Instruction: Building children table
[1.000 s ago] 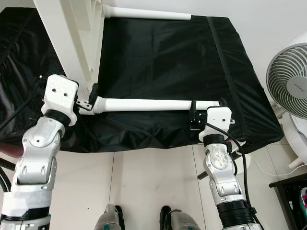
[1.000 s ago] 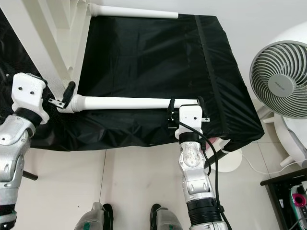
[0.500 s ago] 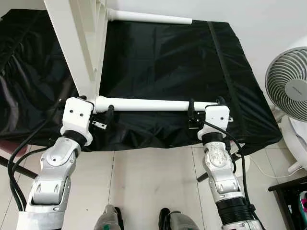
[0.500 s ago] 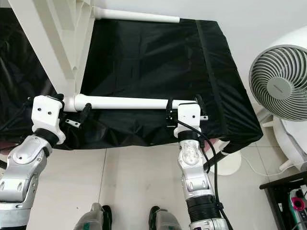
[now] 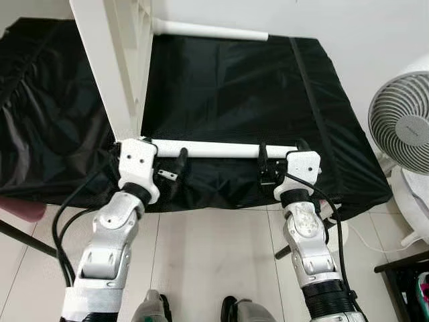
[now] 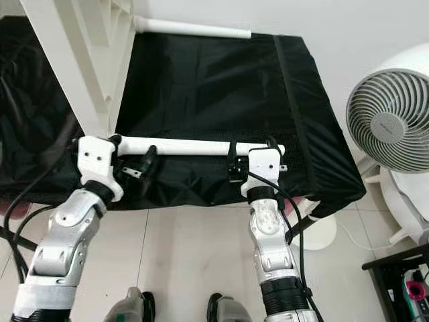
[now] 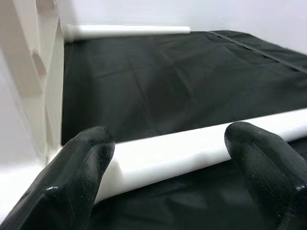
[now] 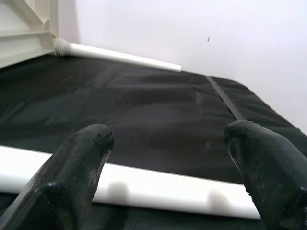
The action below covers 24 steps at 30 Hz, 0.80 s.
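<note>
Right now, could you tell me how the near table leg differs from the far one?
The near leg lies by the front edge of the black cover; the far leg lies along the back edge by the wall. The near leg has the left pincer and right pincer open around it; the far leg has none. Both are white round tubes meeting the white tabletop.

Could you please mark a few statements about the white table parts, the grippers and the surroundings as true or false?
1. The near white cylindrical table leg lies across the black cloth-covered surface. True.
2. The left gripper is shut tight. False: its fingers are spread, the leg between them.
3. A white electric fan stands on the robot's right. True.
4. The far white leg lies on the tiled floor. False: it joins the upright white tabletop panel.
</note>
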Tool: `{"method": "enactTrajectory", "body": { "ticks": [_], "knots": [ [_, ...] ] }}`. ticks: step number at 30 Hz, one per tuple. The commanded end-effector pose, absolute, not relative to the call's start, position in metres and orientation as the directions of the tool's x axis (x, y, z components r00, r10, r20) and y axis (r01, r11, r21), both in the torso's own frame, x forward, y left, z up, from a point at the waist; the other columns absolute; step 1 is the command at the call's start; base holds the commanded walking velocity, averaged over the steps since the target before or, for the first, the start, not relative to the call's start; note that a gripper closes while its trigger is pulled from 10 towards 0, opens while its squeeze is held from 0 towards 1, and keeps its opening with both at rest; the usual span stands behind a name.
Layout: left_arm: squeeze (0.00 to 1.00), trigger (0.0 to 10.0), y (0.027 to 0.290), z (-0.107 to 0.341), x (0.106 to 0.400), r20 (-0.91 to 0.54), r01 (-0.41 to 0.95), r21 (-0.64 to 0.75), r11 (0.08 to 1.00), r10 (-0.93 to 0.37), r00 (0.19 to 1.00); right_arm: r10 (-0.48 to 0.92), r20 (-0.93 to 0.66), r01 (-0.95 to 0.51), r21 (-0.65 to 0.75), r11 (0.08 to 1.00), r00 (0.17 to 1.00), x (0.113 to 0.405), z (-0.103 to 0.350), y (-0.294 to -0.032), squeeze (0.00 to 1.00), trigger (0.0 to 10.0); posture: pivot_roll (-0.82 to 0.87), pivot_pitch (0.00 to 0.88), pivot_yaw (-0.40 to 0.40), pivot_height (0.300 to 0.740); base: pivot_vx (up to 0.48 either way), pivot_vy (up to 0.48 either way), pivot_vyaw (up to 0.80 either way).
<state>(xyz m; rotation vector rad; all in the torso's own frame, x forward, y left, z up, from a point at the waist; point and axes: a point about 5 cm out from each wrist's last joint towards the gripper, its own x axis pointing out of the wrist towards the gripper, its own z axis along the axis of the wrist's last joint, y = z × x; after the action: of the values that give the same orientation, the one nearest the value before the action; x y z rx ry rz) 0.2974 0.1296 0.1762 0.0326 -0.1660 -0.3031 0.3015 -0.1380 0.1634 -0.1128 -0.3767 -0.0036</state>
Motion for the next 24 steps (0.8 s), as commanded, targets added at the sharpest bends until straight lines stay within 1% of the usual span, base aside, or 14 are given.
{"method": "enactTrajectory", "body": {
  "ticks": [1,2,3,9,15,20,22,24],
  "knots": [
    [0.0,10.0,0.135,0.171,0.302,0.151,0.167,0.004,0.986,-0.166,0.974,0.036,0.35,0.008,-0.124,0.992,0.936,0.299,0.157,-0.137,0.0,10.0,0.15,0.084,-0.027,0.74,0.0,0.0,0.0],
    [0.0,10.0,0.135,0.171,0.302,0.151,0.167,0.004,0.986,-0.166,0.974,0.036,0.35,0.008,-0.124,0.992,0.936,0.299,0.157,-0.137,0.0,10.0,0.15,0.084,-0.027,0.74,0.0,0.0,0.0],
    [0.0,10.0,0.134,0.17,0.306,0.144,0.148,0.007,0.989,-0.148,0.979,0.067,0.335,-0.024,-0.13,0.991,0.94,0.296,0.153,-0.132,0.0,10.0,0.14,0.067,-0.025,0.74,0.0,0.0,0.0],
    [0.0,10.0,0.136,0.165,0.306,0.133,0.125,0.029,0.992,-0.128,0.983,0.105,0.319,-0.071,-0.116,0.991,0.942,0.289,0.149,-0.127,0.0,10.0,0.12,0.043,-0.013,0.74,0.0,0.0,0.0],
    [0.0,10.0,0.141,0.162,0.306,0.149,0.113,0.011,0.994,-0.114,0.982,0.068,0.314,-0.018,-0.161,0.987,0.947,0.283,0.143,-0.132,0.0,10.0,0.1,0.018,0.004,0.74,0.0,0.0,0.0],
    [0.0,10.0,0.142,0.159,0.307,0.152,0.112,-0.002,0.994,-0.111,0.982,0.045,0.309,0.004,-0.157,0.988,0.95,0.284,0.139,-0.134,0.0,10.0,0.11,0.014,0.003,0.74,0.0,0.0,0.0],
    [0.0,10.0,0.141,0.154,0.307,0.155,0.106,0.015,0.994,-0.107,0.982,0.019,0.31,0.03,-0.152,0.988,0.95,0.284,0.136,-0.135,0.0,10.0,0.11,0.012,0.002,0.74,0.0,0.0,0.0],
    [0.0,10.0,0.14,0.151,0.306,0.148,0.105,0.021,0.994,-0.107,0.983,0.033,0.296,0.016,-0.159,0.987,0.955,0.285,0.134,-0.133,0.0,10.0,0.11,0.012,0.002,0.74,0.0,0.0,0.0]
  ]
}}
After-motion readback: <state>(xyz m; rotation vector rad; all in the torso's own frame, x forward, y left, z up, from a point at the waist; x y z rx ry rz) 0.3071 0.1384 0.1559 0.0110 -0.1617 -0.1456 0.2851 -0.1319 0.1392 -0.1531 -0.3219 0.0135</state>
